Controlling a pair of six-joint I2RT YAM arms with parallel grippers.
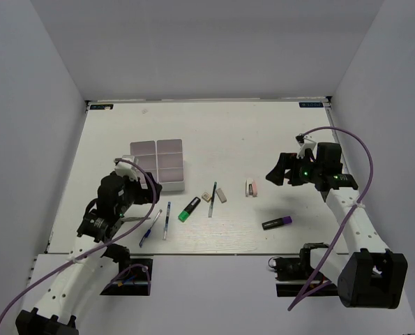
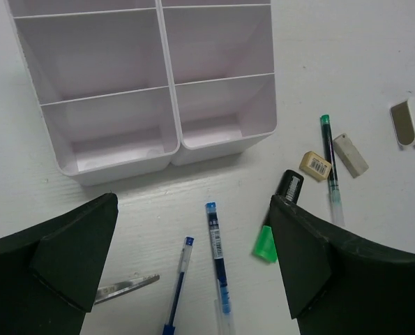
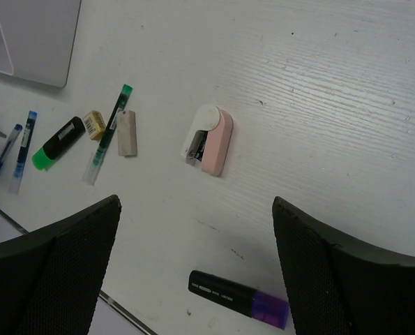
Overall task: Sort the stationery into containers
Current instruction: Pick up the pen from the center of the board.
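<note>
The two white containers (image 1: 157,164) stand at the left; they also show in the left wrist view (image 2: 158,84), both bare inside. My left gripper (image 1: 137,183) is open and empty above two blue pens (image 2: 217,258), beside the green-black highlighter (image 2: 266,244) and a scissors blade (image 2: 127,286). A dark pen (image 2: 330,167) lies between two beige erasers (image 2: 316,165). My right gripper (image 1: 277,169) is open and empty over the table, between the pink stapler (image 3: 210,141) and the purple-black marker (image 3: 238,299).
The stationery lies in a loose row along the table's near half (image 1: 214,202). White walls close off the left, right and back. The table's near edge (image 1: 214,252) runs just below the marker.
</note>
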